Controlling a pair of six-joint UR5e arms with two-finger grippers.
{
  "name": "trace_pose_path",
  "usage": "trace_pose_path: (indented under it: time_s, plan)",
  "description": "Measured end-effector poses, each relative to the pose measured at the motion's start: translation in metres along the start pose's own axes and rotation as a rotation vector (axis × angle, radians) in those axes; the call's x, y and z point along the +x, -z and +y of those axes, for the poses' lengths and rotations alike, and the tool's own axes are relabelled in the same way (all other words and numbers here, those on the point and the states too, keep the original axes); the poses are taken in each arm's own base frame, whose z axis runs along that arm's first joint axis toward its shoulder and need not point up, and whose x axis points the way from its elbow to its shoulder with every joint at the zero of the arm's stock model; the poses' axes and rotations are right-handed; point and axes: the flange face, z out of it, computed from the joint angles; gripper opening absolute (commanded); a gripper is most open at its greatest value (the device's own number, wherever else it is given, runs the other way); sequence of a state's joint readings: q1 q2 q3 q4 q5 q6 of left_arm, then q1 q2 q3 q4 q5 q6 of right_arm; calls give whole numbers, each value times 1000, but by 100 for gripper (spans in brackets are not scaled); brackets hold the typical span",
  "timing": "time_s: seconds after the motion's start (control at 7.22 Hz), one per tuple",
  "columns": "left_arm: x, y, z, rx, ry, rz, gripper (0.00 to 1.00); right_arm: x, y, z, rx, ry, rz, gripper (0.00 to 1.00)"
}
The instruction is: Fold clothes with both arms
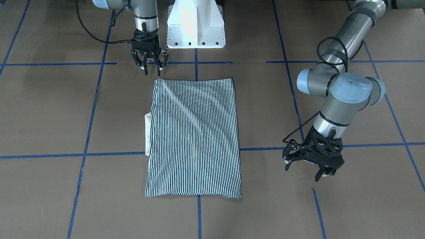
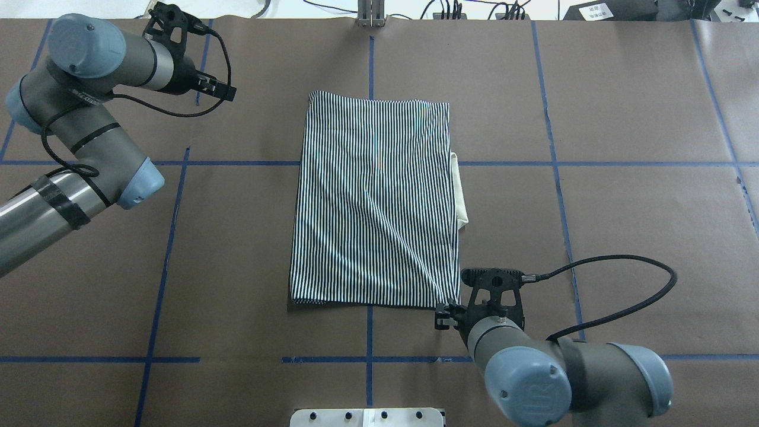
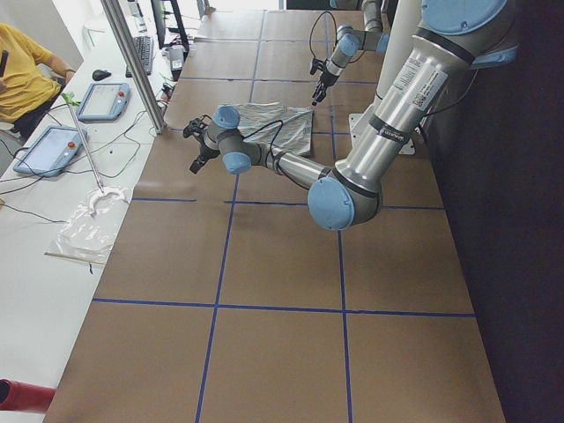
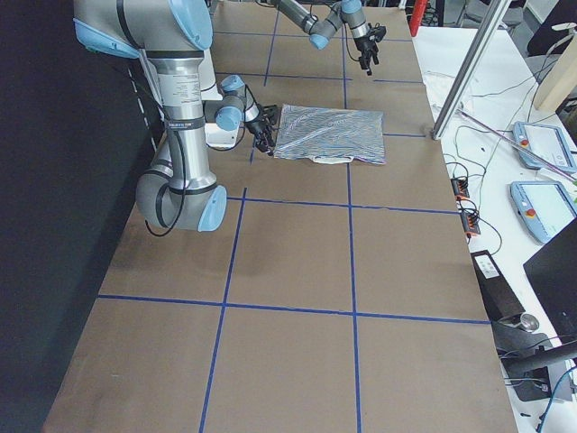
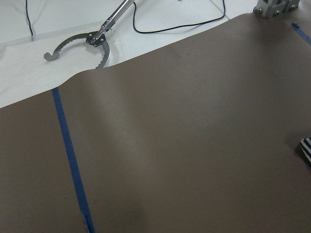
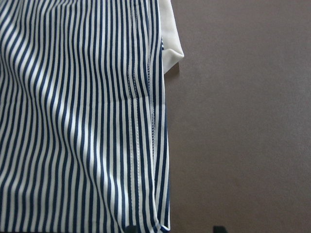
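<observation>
Neatly, the striped polo shirt (image 1: 194, 136) is lying folded rectangular on the bench (image 1: 49, 109); left fingers (image 1: 294, 157) and right fingers (image 1: 159, 64) are gaping, empty.

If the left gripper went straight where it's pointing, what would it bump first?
Probably the bare brown table, beside a blue tape line. The left gripper tilts down, away from the shirt.

1 polo shirt (image 1: 194, 139), 2 arms (L arm (image 1: 345, 96), R arm (image 1: 146, 16)), 1 pedestal (image 1: 196, 23).
</observation>
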State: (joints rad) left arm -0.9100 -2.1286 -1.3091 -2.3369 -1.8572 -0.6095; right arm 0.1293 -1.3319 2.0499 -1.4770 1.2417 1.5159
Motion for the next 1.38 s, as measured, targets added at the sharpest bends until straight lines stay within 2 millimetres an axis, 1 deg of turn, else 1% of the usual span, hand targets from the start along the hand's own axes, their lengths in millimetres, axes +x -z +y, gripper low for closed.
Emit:
trace_pose_path:
  time_s: [0.14, 0.28, 0.42, 0.55, 0.69, 0.83, 0.97, 1.25, 1.38]
  plan:
    - [7, 15, 7, 7, 23, 31, 100, 20, 2, -20, -20, -4, -58, 100]
    - [24, 29, 18, 5, 73, 78, 100, 41, 4, -41, -39, -15, -115, 100]
    - [52, 40, 37, -13, 145, 136, 100, 65, 6, -53, -45, -30, -178, 100]
    - [82, 55, 64, -39, 232, 192, 100, 90, 10, -59, -46, -43, -244, 100]
    - [110, 70, 96, -66, 325, 232, 94, 108, 15, -64, -46, -58, -291, 100]
    - [140, 77, 129, -88, 441, 246, 76, 117, 18, -71, -40, -73, -312, 100]
    - [173, 76, 157, -99, 578, 243, 67, 121, 20, -76, -32, -83, -319, 100]
    - [225, 69, 202, -107, 791, 227, 65, 124, 21, -83, -22, -94, -322, 100]
    - [244, 67, 219, -109, 843, 223, 65, 125, 21, -84, -19, -96, -322, 100]
